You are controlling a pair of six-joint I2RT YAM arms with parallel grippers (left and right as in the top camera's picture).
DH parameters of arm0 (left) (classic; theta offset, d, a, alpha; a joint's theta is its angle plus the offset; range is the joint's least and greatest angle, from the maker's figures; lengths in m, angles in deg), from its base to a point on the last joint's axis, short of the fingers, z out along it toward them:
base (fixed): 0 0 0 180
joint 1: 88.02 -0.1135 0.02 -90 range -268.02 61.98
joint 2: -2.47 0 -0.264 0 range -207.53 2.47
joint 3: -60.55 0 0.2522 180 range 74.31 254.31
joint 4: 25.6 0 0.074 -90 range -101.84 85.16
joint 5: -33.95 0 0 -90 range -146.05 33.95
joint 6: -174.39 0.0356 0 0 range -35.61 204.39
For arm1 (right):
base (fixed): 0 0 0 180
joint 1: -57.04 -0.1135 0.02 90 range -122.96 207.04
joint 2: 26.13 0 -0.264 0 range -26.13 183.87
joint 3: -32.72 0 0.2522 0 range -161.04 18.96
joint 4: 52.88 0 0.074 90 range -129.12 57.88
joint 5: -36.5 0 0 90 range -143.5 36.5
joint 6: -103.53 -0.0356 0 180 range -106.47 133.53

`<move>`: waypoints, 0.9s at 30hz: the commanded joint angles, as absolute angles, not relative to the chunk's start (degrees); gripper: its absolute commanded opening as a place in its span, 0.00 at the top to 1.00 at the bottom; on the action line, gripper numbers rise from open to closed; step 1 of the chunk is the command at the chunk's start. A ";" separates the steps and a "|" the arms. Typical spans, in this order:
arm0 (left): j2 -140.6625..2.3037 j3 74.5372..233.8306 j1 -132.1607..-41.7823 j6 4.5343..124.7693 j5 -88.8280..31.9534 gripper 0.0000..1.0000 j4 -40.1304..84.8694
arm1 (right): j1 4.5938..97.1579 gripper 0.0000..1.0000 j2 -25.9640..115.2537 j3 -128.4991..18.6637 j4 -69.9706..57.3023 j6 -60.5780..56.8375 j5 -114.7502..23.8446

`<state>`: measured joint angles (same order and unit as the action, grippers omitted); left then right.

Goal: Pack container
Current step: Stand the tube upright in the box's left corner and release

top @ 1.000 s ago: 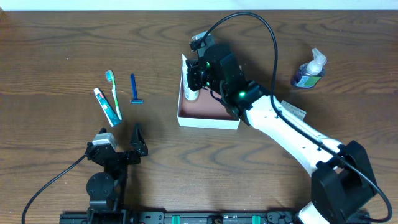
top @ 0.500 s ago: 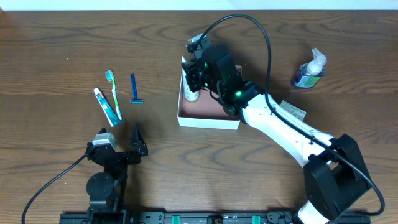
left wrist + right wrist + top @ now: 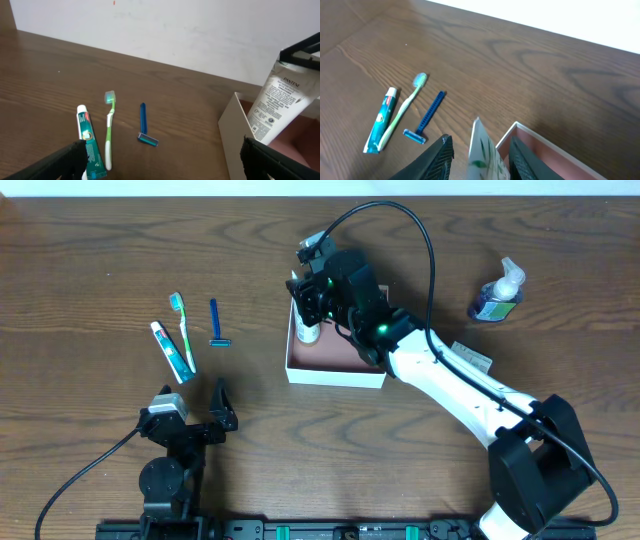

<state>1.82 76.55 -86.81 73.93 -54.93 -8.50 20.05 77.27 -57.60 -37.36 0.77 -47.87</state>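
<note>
Fingers (image 3: pixel 442 157) of right gripper (image 3: pixel 481 144) are parted around white plastic Pantene tube (image 3: pixel 279 102), tilted near-upright, low end inside shallow white cardboard box (image 3: pixel 335 376) by its left wall; we see left gripper (image 3: pixel 193 398) spread, well apart.

The container (image 3: pixel 335 377) is a shallow square cardboard box without a lid, with white outer walls and rim and a dull pinkish-brown inside. It sits flat on the table (image 3: pixel 100 240) near the middle, a little toward 12 o'clock in the overhead view, with the opening upward. Its 12 o'clock part is hidden from view.
</note>
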 commanded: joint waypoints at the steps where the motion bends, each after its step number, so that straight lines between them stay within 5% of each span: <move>1: 1.84 74.56 -87.09 74.72 -55.17 0.02 -7.74 | 20.02 0.62 77.70 -61.40 -36.38 1.69 -47.71; 13: 1.84 74.56 -87.09 74.72 -55.17 0.02 -7.74 | 20.53 0.63 77.66 -74.93 -22.21 1.39 -54.12; 27: 1.84 74.56 -87.09 74.72 -55.17 0.02 -7.74 | 32.77 0.51 76.11 -79.21 9.50 -19.29 -62.67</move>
